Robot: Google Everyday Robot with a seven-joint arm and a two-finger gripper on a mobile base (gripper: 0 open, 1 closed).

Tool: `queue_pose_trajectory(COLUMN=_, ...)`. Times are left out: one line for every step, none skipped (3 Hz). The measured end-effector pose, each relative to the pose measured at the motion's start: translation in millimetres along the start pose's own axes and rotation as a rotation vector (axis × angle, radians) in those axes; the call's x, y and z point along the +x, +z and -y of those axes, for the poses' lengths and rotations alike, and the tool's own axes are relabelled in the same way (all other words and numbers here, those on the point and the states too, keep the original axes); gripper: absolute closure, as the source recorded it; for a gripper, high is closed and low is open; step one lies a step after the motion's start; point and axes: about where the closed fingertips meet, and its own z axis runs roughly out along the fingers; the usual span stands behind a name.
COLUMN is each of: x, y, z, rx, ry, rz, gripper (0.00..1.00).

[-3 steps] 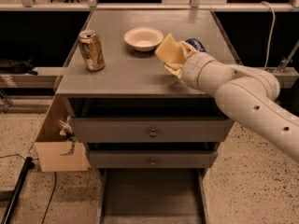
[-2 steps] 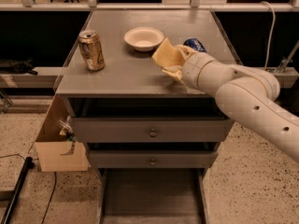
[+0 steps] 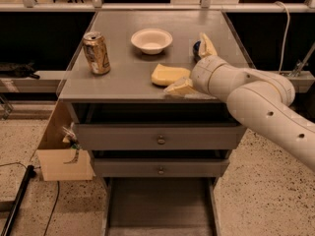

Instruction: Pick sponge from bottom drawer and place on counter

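Note:
The pale-yellow sponge (image 3: 169, 74) lies flat on the grey counter (image 3: 123, 80), near its front edge. My gripper (image 3: 185, 63) hovers just right of the sponge and is open. One yellowish finger (image 3: 180, 87) rests low beside the sponge, while the other finger (image 3: 206, 46) points up behind the wrist. Nothing is between them. The bottom drawer (image 3: 160, 203) is pulled out below, and its grey floor shows nothing on it.
A gold soda can (image 3: 96, 52) stands at the counter's left. A white bowl (image 3: 151, 40) sits at the back middle. A dark blue object (image 3: 196, 47) is partly hidden behind the gripper. A cardboard box (image 3: 63, 154) leans against the cabinet's left side. Two upper drawers are shut.
The sponge was held tilted in the gripper above the counter; now it lies flat on the counter and the fingers have spread apart and let it go.

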Motion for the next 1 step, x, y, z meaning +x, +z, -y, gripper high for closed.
queue_pose_trajectory(x=0.0, y=0.0, z=0.0, rx=0.0, ry=0.0, rz=0.0, gripper=0.0)
